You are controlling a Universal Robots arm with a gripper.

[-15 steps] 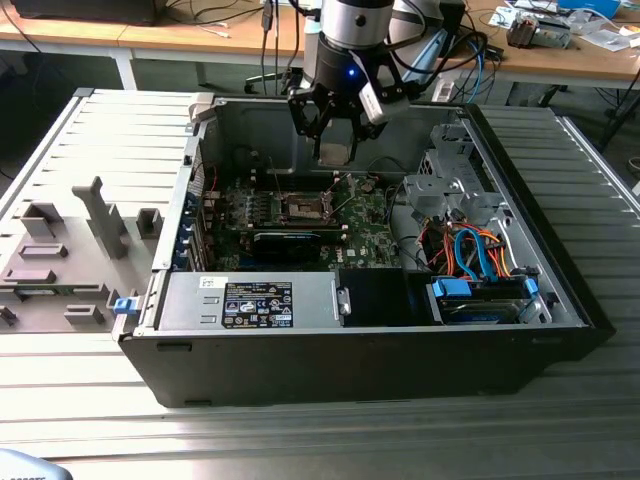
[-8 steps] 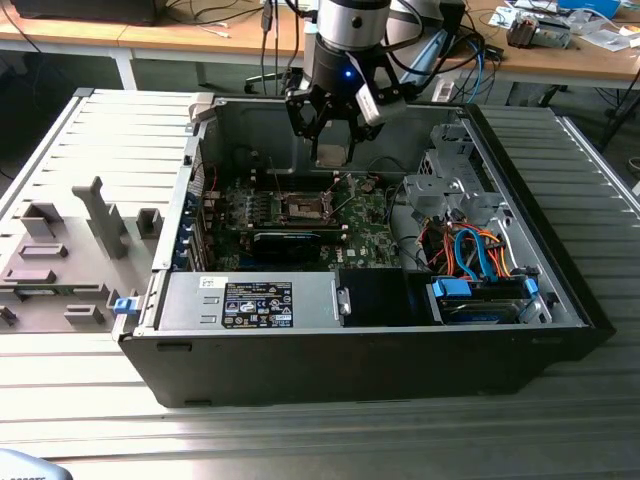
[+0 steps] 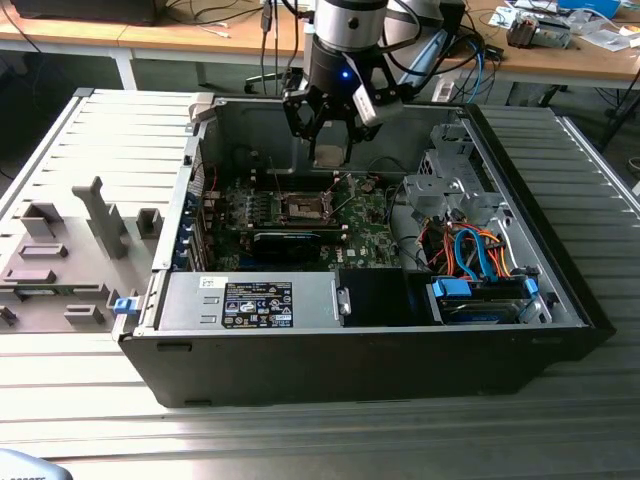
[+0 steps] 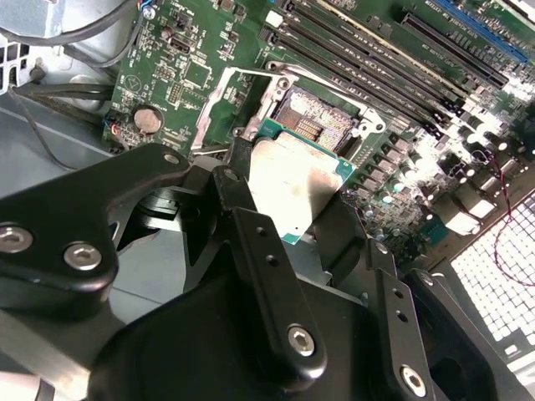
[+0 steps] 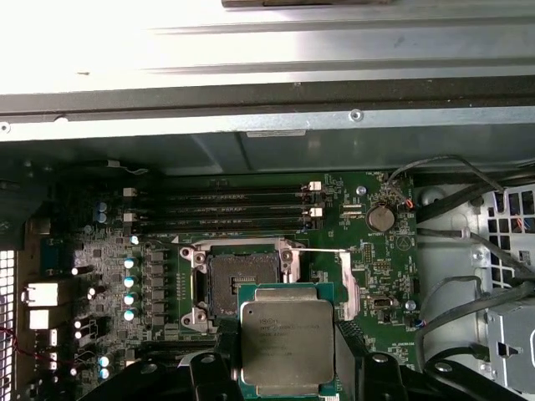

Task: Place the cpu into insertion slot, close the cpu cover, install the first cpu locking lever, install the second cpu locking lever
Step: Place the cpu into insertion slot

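Observation:
My gripper (image 3: pixel 330 152) hangs inside the open computer case, shut on the cpu (image 5: pixel 287 341). The cpu is a small square chip with a silvery metal top and a green rim, pinched by its edges between the black fingers (image 4: pixel 251 242). In both wrist views the cpu (image 4: pixel 299 180) sits above the board, off to one side of the insertion slot (image 5: pixel 242 284), not touching it. The insertion slot (image 4: pixel 316 117) lies bare, its contact field showing. The cpu cover (image 4: pixel 219 104), a silver frame, stands swung open beside the slot. In the exterior view the slot (image 3: pixel 302 208) lies below the gripper.
Memory slots (image 5: pixel 226 209) run along one side of the socket. A black graphics card (image 3: pixel 285 240) and the power supply (image 3: pixel 250 300) lie nearer the case front. A drive cage with orange and blue cables (image 3: pixel 480 260) is at the exterior view's right. A grey parts fixture (image 3: pixel 70 250) sits outside.

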